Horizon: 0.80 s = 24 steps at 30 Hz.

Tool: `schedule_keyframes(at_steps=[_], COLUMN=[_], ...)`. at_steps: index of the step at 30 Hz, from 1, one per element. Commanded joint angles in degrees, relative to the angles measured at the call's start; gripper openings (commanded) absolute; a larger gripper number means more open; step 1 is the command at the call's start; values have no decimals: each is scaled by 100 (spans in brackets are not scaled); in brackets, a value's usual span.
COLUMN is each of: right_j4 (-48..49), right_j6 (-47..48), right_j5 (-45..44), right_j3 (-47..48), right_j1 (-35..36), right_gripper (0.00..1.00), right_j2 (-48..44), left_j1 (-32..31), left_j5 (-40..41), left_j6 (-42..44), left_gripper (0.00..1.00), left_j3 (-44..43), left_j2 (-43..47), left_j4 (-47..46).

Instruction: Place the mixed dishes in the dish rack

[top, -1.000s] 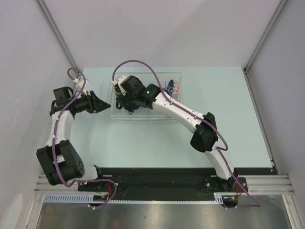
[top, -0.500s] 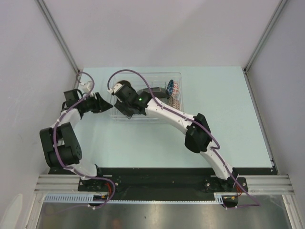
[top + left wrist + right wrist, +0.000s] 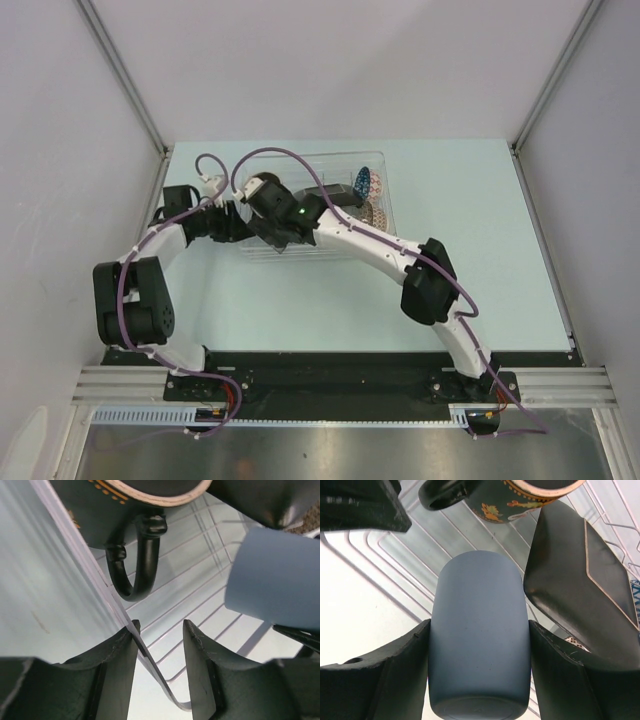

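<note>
The right jaws are clenched on the light-blue cup (image 3: 478,610), one on each side of its smooth, matt, round body, and its flat bottom is turned to the wrist. The cup hangs inside the left part of the rack (image 3: 200,605), near the dark mug (image 3: 520,495) and the black square plate (image 3: 575,585). Whether it touches the ribbed floor I cannot tell. The left jaws stand apart around the thin clear wall of the rack, not clamped on it. I think they should pinch the wall first, because such light, slippery plastic may slide on the tabletop (image 3: 300,300). Then the cup can go down slowly, away from the mug's glazed handle, and be released only when it rests.
</note>
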<state>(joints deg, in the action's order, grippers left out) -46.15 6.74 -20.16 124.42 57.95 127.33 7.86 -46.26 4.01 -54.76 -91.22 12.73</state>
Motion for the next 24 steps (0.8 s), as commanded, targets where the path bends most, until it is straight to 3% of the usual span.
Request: schedule_keyframes(at_steps=[1, 13, 19, 24], right_j4=[10, -17, -148, -280], right_j6=[90, 82, 38, -6], right_j5=[-172, -102, 56, 197], right_j3=[-225, -1086, -1096, -719], right_j1=[49, -118, -135, -135], right_gripper=[0, 0, 0, 0], right_j2=[-568, -1096, -956, -666], left_j1=[-583, -1014, -803, -189], left_j5=[-226, -287, -165, 21], left_j6=[873, 1365, 1830, 2217], left_gripper=[46, 46, 48, 49], left_j3=[238, 177, -289, -728], left_j2=[596, 922, 1273, 1388], left_j4=[721, 1530, 2154, 2699])
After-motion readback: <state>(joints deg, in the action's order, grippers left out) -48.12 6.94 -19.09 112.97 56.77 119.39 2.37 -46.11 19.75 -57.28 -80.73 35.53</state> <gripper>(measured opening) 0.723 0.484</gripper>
